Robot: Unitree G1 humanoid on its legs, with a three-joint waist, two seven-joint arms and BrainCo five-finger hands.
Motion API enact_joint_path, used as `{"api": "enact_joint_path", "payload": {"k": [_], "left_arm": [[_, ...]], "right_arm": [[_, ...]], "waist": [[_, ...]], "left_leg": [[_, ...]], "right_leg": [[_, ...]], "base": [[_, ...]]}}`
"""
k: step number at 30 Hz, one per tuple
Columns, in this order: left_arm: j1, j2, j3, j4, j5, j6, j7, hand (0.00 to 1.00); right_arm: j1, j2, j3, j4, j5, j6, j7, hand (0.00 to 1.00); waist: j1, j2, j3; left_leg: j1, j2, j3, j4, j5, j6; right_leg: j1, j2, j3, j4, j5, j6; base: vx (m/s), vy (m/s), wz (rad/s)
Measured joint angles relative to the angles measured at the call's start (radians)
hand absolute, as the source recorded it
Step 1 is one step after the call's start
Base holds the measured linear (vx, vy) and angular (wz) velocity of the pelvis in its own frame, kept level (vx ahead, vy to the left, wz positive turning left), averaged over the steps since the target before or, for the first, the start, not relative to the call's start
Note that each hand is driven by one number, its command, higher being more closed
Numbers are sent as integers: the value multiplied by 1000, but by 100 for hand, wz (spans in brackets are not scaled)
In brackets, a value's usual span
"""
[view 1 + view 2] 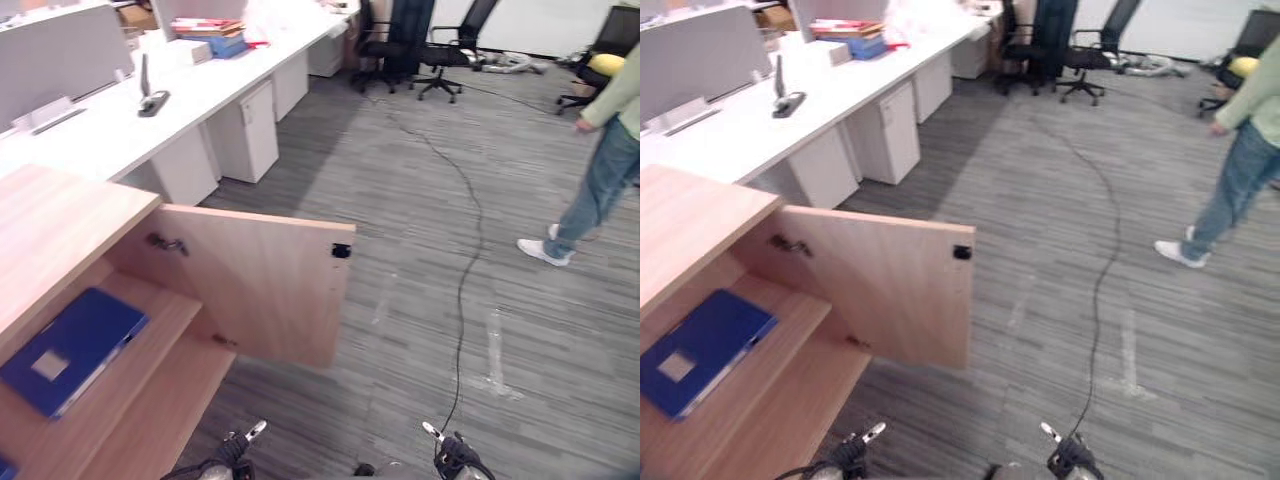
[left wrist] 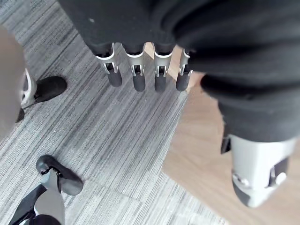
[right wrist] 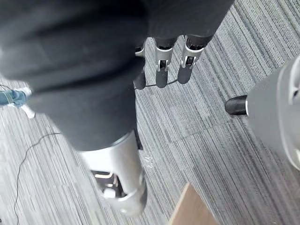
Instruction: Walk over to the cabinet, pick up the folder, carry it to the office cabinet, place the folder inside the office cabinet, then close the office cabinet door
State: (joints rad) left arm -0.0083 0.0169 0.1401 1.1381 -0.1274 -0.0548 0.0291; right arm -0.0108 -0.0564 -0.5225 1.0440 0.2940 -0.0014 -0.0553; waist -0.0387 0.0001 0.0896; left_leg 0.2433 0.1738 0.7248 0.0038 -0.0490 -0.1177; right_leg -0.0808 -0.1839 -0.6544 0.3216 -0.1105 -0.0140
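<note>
The blue folder [image 1: 72, 348], flat and smooth with a pale label, lies on a wooden shelf [image 1: 165, 320] of the office cabinet [image 1: 60, 230], ahead of the left hand [image 2: 137, 70] and well apart from it. It looks already placed, so the pale wood door [image 1: 260, 285], standing wide open, awaits closing. The left hand and the right hand [image 3: 161, 68] hang empty, fingers straight, above striped grey carpet [image 1: 420, 250].

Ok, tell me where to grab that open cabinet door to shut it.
Grip the door by its free vertical edge, probably up near the dark fitting, farthest from the hinge. It stands swung out, so come from the robot's right and draw it closed.
</note>
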Motion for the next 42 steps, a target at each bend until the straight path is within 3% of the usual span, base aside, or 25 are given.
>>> {"api": "enact_joint_path", "payload": {"k": [3,8,11,20,27,30,37,42], "left_arm": [[-4,-9,-15,-1,0,0,0,0],[6,14,-24,-2,0,0,0,0],[43,45,-21,-7,0,0,5,0],[65,43,1,-41,0,-2,8,0],[70,41,-6,-70,-3,-7,6,0],[74,41,-5,-89,-9,-12,6,0],[74,42,-5,-88,-8,-15,5,0],[81,44,0,-86,-7,-16,4,0]], "right_arm": [[-15,-28,-4,-25,0,0,-20,0],[-91,-70,52,-179,-4,-6,-46,0],[-196,-100,101,-237,-3,-41,-50,0],[-421,-153,299,-245,-1,-69,-44,0],[-598,-156,502,-212,-6,-71,-4,0],[-630,-172,525,-165,-44,-68,-2,0],[-637,-202,633,-166,-80,-68,16,0],[-637,-268,886,-218,-83,-67,55,0]], "waist": [[-1,7,-3],[-2,10,-2],[3,11,-1],[38,30,15],[70,32,19],[84,30,32],[78,30,38],[50,25,40]], "left_leg": [[2,0,-3,-17,14,-16],[1,-29,-20,-36,19,-20],[0,-48,-30,-51,18,-13],[-34,-62,-88,-70,29,2],[-54,-56,-134,-70,35,12],[-50,-56,-140,-70,36,13],[-52,-45,-134,-70,38,13],[-52,-26,-122,-64,49,5]], "right_leg": [[0,7,0,0,0,0],[-6,-29,-2,19,4,6],[-6,-45,-8,18,13,17],[1,-61,-60,-6,32,30],[38,-42,-109,-85,76,37],[64,-31,-115,-120,96,37],[67,-11,-114,-143,109,37],[61,8,-104,-142,104,29]], "base": [[2,19,1],[4,88,9],[-15,95,11],[-22,60,19],[-28,42,17],[-35,30,7],[-23,15,-3],[-37,-3,-8]]}}
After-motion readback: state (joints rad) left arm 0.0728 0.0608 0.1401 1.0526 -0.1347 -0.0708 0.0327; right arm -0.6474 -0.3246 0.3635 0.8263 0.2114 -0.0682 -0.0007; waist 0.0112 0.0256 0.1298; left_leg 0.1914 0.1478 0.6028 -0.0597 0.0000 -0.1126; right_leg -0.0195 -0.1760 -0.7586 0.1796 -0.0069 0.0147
